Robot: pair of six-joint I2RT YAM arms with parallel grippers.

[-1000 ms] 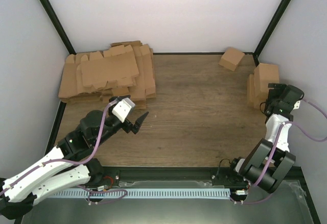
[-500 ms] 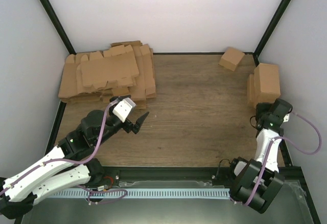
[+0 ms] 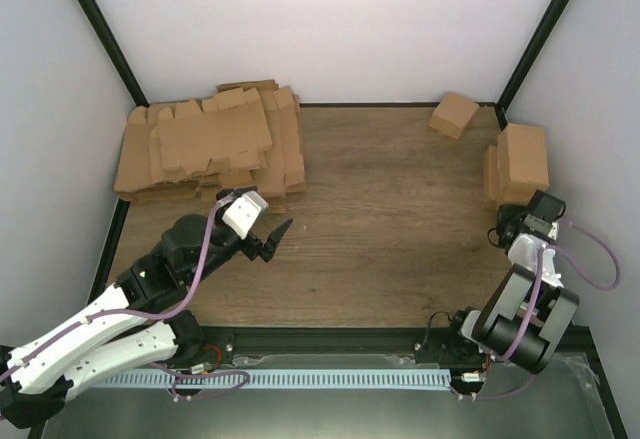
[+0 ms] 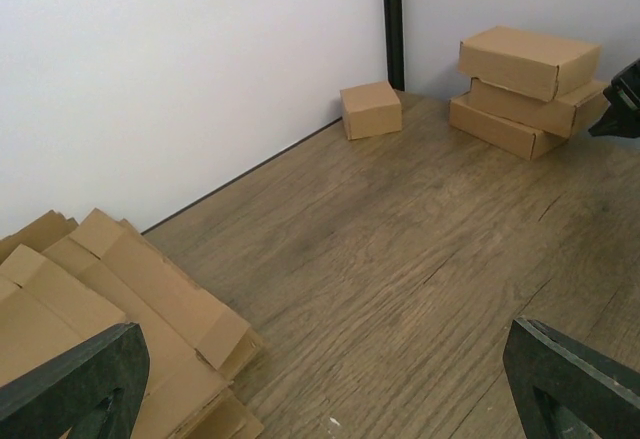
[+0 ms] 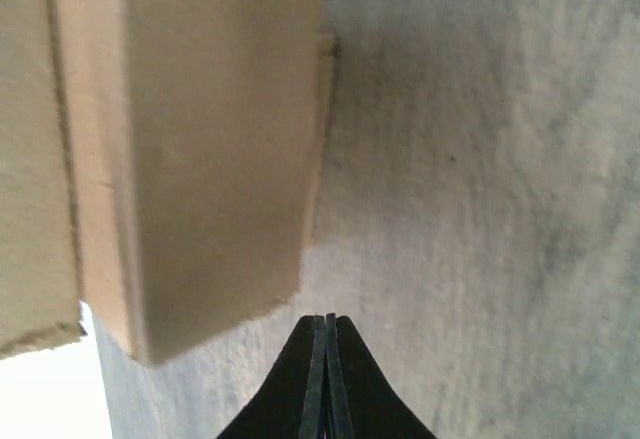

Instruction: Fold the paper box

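The paper box (image 3: 523, 152) is folded, brown and shallow, and lies on top of a stack of like boxes at the right edge. It shows far right in the left wrist view (image 4: 528, 59) and large and blurred in the right wrist view (image 5: 200, 139). My right gripper (image 3: 506, 229) is shut with nothing in it, just near of the stack and apart from it; its closed fingertips (image 5: 326, 324) point past the box's corner. My left gripper (image 3: 272, 241) hangs open and empty over the table left of centre, its fingers (image 4: 80, 379) wide apart.
A pile of flat brown blanks (image 3: 210, 149) covers the back left, its edge close to my left gripper (image 4: 322, 337). A small cube-like box (image 3: 453, 115) sits by the back wall. Black frame posts stand in the back corners.
My right gripper has drawn back from the stack toward the near edge and closed from open to shut. The left arm has not moved.
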